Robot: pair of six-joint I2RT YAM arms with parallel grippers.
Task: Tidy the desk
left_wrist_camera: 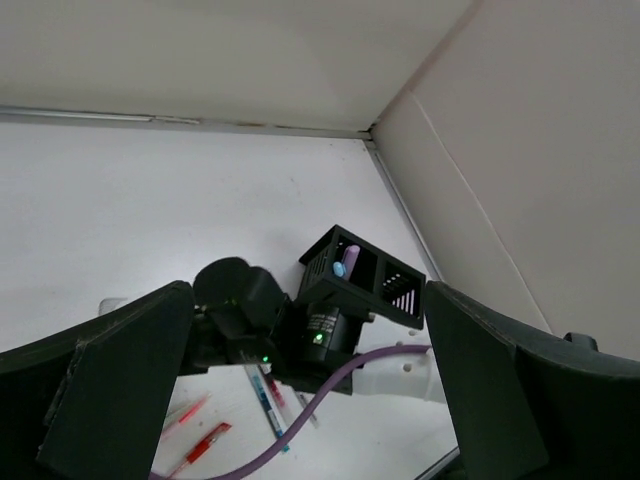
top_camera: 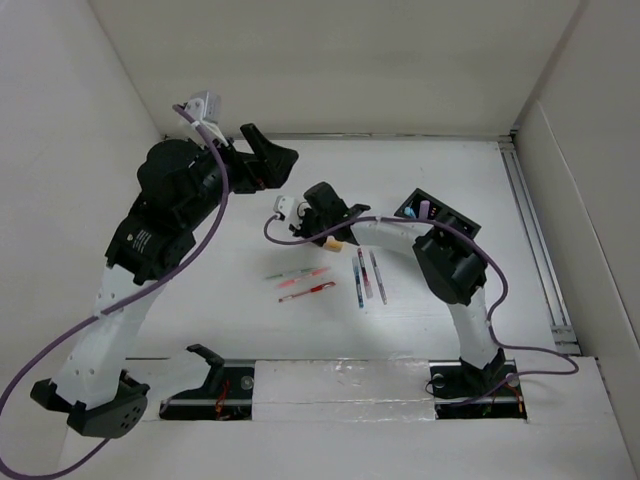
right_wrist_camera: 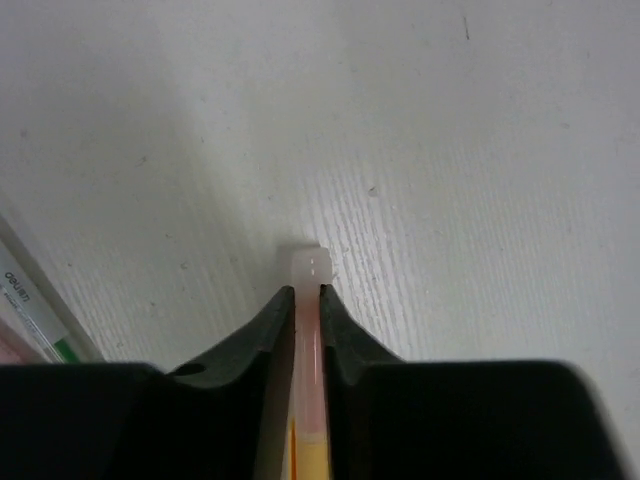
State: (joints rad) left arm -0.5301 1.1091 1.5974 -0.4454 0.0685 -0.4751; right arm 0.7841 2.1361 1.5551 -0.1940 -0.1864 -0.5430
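Your desk (top_camera: 240, 320) is the big white top that fills the overhead view, w/ white panels on the far, left and right sides and both arm bases bolted at its near edge. Your R gripper (right_wrist_camera: 307, 295) is low over the middle of the desk, arm reaching left. Its fingers (right_wrist_camera: 262, 330) are closed in tight on a slim pen (right_wrist_camera: 317, 264): pale translucent cap poking out past the tips, yellow body further back btwn the jaws. You can't tell from the wrist cam whether the cap end touches the surface or sits just above it. Along the left edge of that same view there's part of another pen w/ a green mark (right_wrist_camera: 30, 310), flat on the desk. Your L gripper (top_camera: 262, 150) is held up high over the far-left part of the desk, fingers spread wide and holding nothing. In its own cam they frame the R arm and the stuff below. Overhead, just near-side of the R gripper, three pens (top_camera: 368, 277) lie side by side, roughly parallel. To their left are a green pen, a pink pen (top_camera: 297, 272) and a red pen (top_camera: 308, 291), close together and angled alike. The black organizer box (top_camera: 445, 215) stands on the right part of the desk, just beyond the R arm's elbow. One compartment has a pale purple item (left_wrist_camera: 350, 255) w/ a blue one (left_wrist_camera: 340, 268) against it. A purple cable (top_camera: 218, 210) loops along the L arm.
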